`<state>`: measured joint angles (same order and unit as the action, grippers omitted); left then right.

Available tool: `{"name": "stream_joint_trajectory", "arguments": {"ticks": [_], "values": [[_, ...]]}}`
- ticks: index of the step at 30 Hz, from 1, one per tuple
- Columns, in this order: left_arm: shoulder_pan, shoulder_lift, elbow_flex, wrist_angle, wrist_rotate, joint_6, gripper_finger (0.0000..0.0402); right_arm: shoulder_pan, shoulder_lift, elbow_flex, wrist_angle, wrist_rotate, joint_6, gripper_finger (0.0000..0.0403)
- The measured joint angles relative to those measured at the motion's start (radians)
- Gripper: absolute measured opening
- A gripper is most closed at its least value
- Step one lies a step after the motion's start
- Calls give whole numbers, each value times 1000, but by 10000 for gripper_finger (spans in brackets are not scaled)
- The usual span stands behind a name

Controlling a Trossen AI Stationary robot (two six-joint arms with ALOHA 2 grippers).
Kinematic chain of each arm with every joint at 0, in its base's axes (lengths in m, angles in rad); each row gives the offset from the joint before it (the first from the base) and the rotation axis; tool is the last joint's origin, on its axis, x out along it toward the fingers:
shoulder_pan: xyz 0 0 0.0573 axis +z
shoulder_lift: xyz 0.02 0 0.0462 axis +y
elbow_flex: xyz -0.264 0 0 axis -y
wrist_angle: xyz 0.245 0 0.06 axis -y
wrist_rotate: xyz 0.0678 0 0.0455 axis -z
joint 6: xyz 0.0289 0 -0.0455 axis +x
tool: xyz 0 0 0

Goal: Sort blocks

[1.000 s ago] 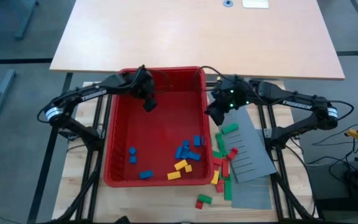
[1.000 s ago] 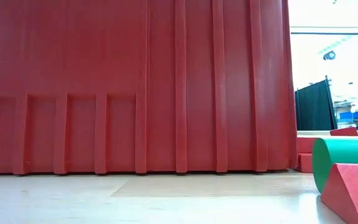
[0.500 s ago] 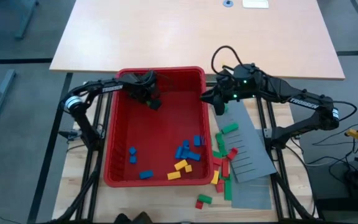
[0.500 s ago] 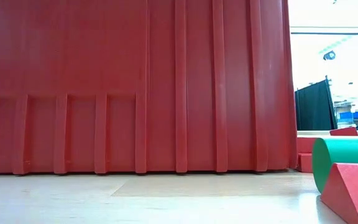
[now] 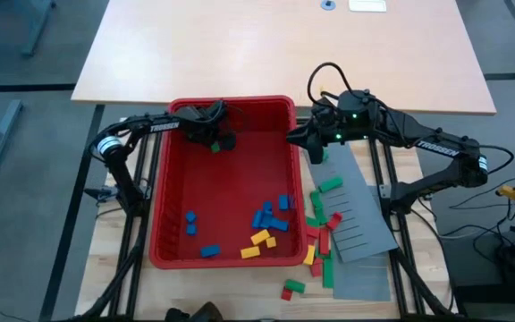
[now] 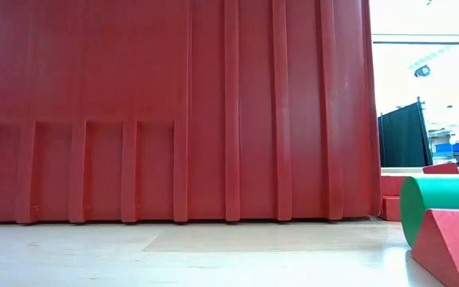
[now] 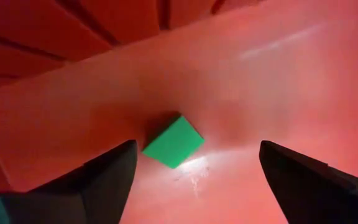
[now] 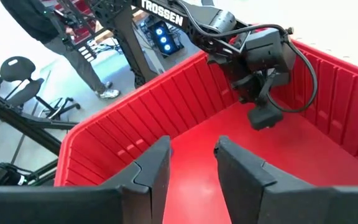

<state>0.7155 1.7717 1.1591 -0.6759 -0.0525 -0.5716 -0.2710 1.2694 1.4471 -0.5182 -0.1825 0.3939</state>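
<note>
A big red bin (image 5: 231, 100) holds blue blocks (image 5: 266, 215) and yellow blocks (image 5: 259, 238) near its near right corner. One green block (image 7: 173, 141) lies on the bin floor by the far wall. My left gripper (image 7: 194, 155) hangs open just above it, a finger on either side and neither touching; the high view shows the gripper (image 5: 213, 134) and the block (image 5: 214, 146). Red and green blocks (image 5: 320, 224) lie outside the bin to its right. My right gripper (image 5: 305, 146) is open and holds nothing above the bin's right rim, toward the far corner.
A grey slotted panel (image 5: 360, 215) lies right of the bin under some of the loose blocks. A tan table top (image 5: 284, 45) spans the far side. The low view is filled by the bin's wall (image 6: 174, 112), with green and red blocks (image 6: 445, 215) at its right.
My left gripper has drawn back toward the bin's far wall, and the green block now lies on the bin floor below it. My right gripper has gone up and toward the far edge, from over the grey panel to the bin's right rim.
</note>
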Motion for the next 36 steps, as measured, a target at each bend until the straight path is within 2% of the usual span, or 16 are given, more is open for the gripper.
{"name": "stream_joint_trajectory", "arguments": {"ticks": [9,22,36], "values": [[0,-1,0,13,-21,-52,277,0,0,0,0,0,0,98],[0,16,0,-1,-33,-104,274,0,1,0,0,0,-14,109],[3,18,-1,-6,-32,-147,274,20,1,0,1,0,-28,94]]}}
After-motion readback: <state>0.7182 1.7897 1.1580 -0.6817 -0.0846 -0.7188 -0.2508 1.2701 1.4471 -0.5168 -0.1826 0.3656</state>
